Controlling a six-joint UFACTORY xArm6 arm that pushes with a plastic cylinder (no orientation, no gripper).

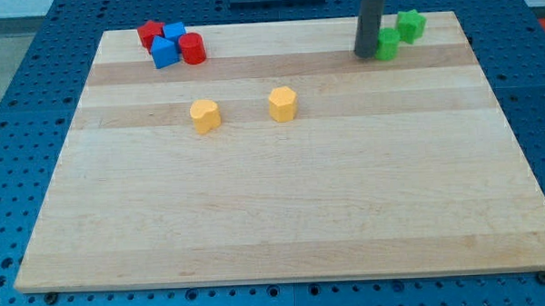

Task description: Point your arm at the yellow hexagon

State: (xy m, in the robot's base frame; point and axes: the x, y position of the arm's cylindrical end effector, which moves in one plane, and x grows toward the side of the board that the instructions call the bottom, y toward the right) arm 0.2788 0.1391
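The wooden board point(283, 198) is the landmark. Near its top-right corner my tip point(366, 54) rests just beside a green block point(388, 44); it is a bare rod with no claw to open or close. The yellow hexagon point(283, 104) sits left of and below the tip, well apart. Judged so, 0 progress; the whole approach remains.

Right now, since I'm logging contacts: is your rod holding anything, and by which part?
Nothing is held. My tip rests on the wooden board, just left of the green block, far from the yellow hexagon.
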